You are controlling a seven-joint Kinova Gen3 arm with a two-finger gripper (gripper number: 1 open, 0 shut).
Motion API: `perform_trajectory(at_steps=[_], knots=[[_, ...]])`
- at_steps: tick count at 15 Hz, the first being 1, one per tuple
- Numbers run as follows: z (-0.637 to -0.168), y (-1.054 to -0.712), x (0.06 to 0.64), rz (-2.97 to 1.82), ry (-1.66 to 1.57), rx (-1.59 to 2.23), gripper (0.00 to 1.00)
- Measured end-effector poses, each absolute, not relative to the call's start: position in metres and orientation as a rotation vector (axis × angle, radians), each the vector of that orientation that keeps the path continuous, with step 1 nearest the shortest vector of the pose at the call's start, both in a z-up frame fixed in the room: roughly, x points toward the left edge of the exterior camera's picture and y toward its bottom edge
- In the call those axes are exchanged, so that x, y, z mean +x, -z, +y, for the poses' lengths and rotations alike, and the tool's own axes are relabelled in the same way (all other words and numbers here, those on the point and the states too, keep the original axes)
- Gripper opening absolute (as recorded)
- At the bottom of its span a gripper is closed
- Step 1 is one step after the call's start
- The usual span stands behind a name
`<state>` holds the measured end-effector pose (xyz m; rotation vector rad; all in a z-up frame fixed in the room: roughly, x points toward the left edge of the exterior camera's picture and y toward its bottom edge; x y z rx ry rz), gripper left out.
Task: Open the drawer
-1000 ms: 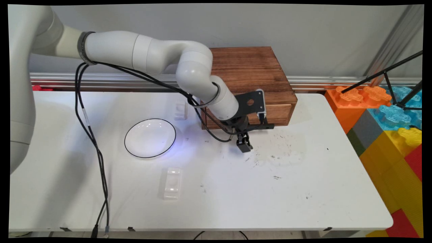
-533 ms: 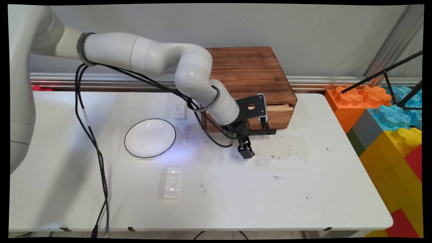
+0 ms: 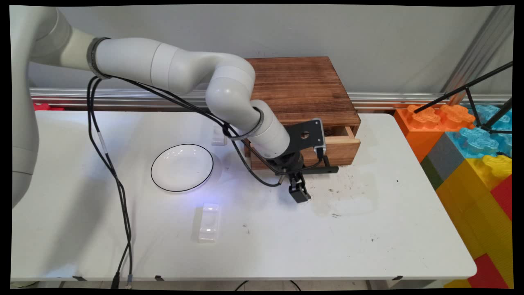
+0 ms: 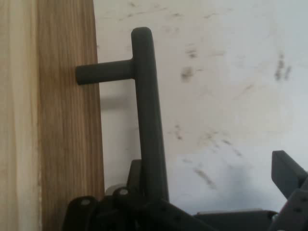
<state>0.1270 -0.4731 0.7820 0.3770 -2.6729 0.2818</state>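
White table (image 3: 368, 246), center frame: your gripper (image 3: 299, 192) is hooked on drawer handle (image 4: 147, 120), with its jaws open. Drawer (image 3: 342, 141) of wooden box (image 3: 303, 86) partly out, not fully.

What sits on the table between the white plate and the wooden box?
In the main view, a small clear plastic block lies between the plate and the box, partly behind the arm's cables.
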Motion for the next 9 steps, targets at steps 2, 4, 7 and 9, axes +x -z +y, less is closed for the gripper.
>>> perform_trajectory(at_steps=[2,4,7,9], knots=[[-0.464,-0.783,0.125,-2.666,-0.255,0.393,1.00],[-0.452,-0.784,0.123,-2.658,-0.223,0.409,1.00],[-0.435,-0.785,0.119,-2.646,-0.177,0.427,1.00],[-0.425,-0.785,0.116,-2.638,-0.153,0.435,1.00]])
